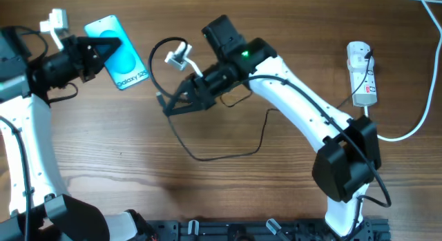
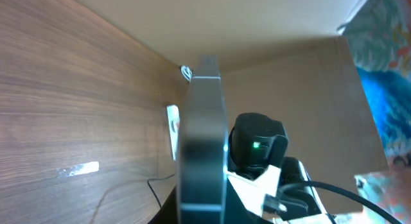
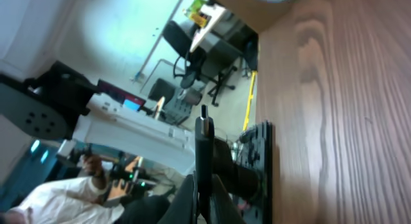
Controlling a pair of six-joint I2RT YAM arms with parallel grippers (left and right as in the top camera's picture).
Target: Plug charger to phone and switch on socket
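Note:
The phone (image 1: pixel 128 63), light blue with "Galaxy S25" text, is held at the far left by my left gripper (image 1: pixel 103 50), which is shut on it. In the left wrist view the phone (image 2: pixel 203 140) shows edge-on. My right gripper (image 1: pixel 168 105) is shut on the plug end of the charger, a thin dark cable (image 1: pixel 207 159) that loops over the table. The plug tip (image 3: pixel 203 121) sticks out past the shut fingers (image 3: pixel 204 185). It sits a short way right of the phone, apart from it. The white socket (image 1: pixel 361 72) lies at the far right.
A thick white cord (image 1: pixel 414 130) runs from the socket round the right edge of the table. The right arm (image 1: pixel 304 110) crosses the middle of the table. A black rail (image 1: pixel 262 230) lines the front edge. The socket also shows small in the left wrist view (image 2: pixel 172 131).

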